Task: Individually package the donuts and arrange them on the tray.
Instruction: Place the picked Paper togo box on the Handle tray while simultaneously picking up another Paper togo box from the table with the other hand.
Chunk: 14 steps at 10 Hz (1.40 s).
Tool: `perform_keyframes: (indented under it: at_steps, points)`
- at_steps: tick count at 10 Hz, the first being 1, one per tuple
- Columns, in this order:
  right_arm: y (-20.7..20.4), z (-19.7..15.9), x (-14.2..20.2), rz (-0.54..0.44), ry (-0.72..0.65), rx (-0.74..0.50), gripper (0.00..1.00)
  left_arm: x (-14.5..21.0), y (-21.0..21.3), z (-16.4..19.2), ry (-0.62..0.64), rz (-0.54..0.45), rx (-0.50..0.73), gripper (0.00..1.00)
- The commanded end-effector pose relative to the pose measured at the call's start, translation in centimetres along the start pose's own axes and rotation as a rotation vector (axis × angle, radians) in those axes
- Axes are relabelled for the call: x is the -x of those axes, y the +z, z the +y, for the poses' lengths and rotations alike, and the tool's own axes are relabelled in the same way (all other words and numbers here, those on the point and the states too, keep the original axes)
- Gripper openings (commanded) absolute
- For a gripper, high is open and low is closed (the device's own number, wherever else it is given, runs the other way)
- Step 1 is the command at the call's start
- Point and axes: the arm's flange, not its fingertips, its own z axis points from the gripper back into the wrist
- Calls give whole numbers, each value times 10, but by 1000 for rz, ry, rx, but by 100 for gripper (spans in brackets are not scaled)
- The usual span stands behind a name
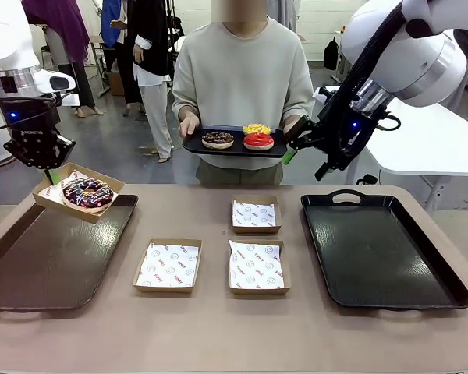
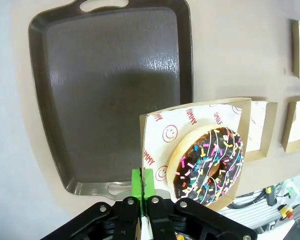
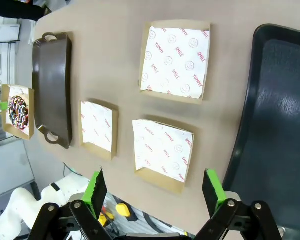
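The left pincer point(image 1: 50, 170) is clamped shut on the rim of a cardboard box point(image 1: 72, 204), pinching the wall between its green pads point(image 2: 138, 182). The box hangs tilted just below the pincer, and the sprinkled donut point(image 1: 87, 192) lies inside it on printed paper. Beneath them is the far corner of the left tray point(image 1: 47, 265). The box's low edge does not touch the tray.

This looks like the placing step for the first packaged donut. The next move should lower the box flat onto the left tray, well inside the rim, and release only once it sits level. If it stays tilted, the donut may slide out.

The right pincer point(image 1: 294, 140) is raised and spread wide, gripping nothing. It hovers just beside a small black tray point(image 1: 193, 146) held by a person. On that tray are the chocolate donut point(image 1: 218, 140), the yellow donut point(image 1: 257, 128) and the red donut point(image 1: 258, 141). Below the right pincer, on the surface point(image 1: 218, 327), three empty boxes point(image 1: 255, 266) wait, with the bare right tray point(image 1: 378, 249) to one side. Nothing blocks the way down for the left pincer.
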Motion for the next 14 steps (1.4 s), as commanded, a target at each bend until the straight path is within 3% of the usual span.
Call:
perform_keyframes:
  at_steps: [1, 5, 9, 14]
  points:
    - [-1, 3, -4, 3, -9, -3, 100, -2, 4, -1, 7, 6, 2, 1]
    - [0, 0, 0, 0, 0, 0, 100, -2, 4, -1, 7, 6, 2, 1]
    - [-52, 35, -75, 157, -67, 291, 100, -19, -11, 18, 27, -3, -28, 1]
    - [-112, 16, -98, 197, -138, 351, 100, -41, -42, 38, -30, -18, -7, 1]
